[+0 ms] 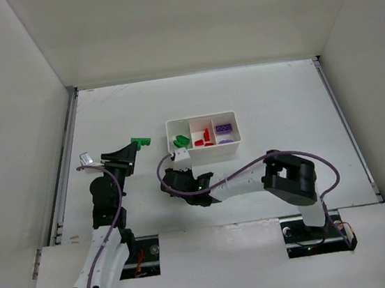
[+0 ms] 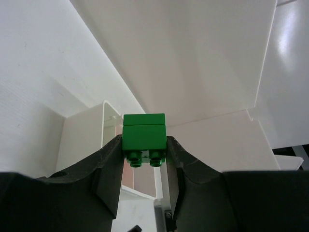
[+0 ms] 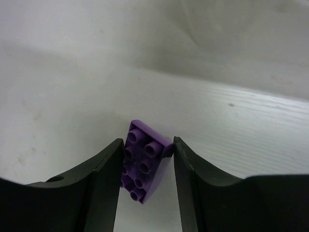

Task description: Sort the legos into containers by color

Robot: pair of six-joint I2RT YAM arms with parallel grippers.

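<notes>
Carrying step, both arms loaded. L gripper pinched narrow on green brick, studs at its low edge. In top view it looks lifted, just L of white tray. R gripper is by tray's near-L corner, fingers close on a tilted purple brick, table right below. Tray: L compartment has green pcs, mid has red pcs, R has purple pcs. No loose legos seen on table, so prob. last two. Next: R arm crosses to far-R compartment and lets go. L arm must then shift right over L compartment. Arms are near each other, so best one at a time.
</notes>
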